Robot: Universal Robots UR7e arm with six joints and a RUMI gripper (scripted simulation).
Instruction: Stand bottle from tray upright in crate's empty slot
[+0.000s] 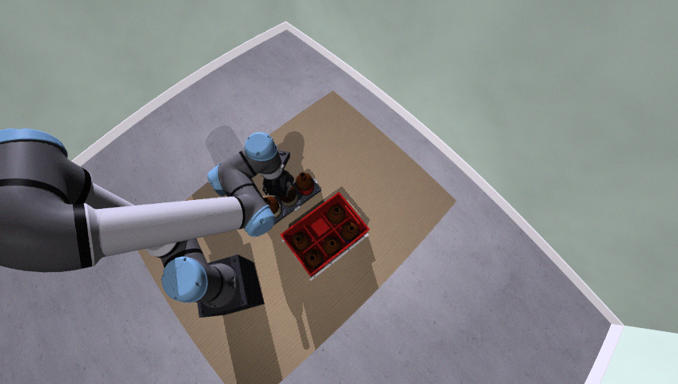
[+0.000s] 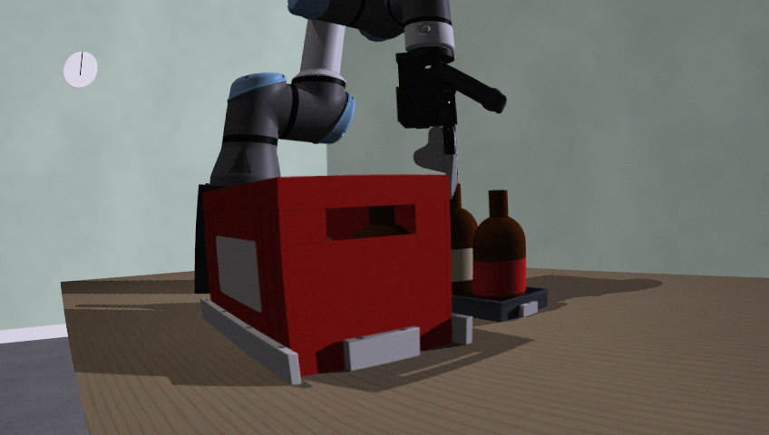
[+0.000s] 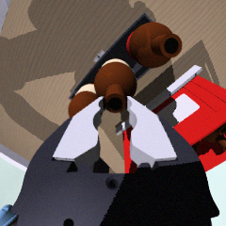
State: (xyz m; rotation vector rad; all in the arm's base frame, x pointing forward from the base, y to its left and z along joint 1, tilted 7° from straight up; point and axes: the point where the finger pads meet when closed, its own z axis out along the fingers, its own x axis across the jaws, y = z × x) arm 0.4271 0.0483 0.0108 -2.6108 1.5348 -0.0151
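Note:
The red crate [image 1: 360,222] [image 2: 366,291] [image 3: 212,100] holds several brown bottles. Its empty slot [image 1: 320,227] is the middle one of the row nearest the tray. The dark tray [image 1: 312,194] [image 2: 485,309] [image 3: 138,24] holds three upright brown bottles: a red-labelled one [image 1: 304,183] [image 2: 499,242] [image 3: 150,44] at one end, a cream-labelled middle one [image 1: 289,196] [image 2: 463,231] [image 3: 115,81], and another cream-labelled one [image 1: 272,204] [image 3: 83,105] at the other end. My gripper [image 2: 454,194] [image 3: 115,97] is shut on the neck of the middle bottle, which stands in the tray.
The crate stands close beside the tray, with a narrow gap between them. Grey strips [image 2: 382,348] lie along the crate's foot. The robot's dark base block [image 1: 249,285] stands on the table to the left of the crate in the top view.

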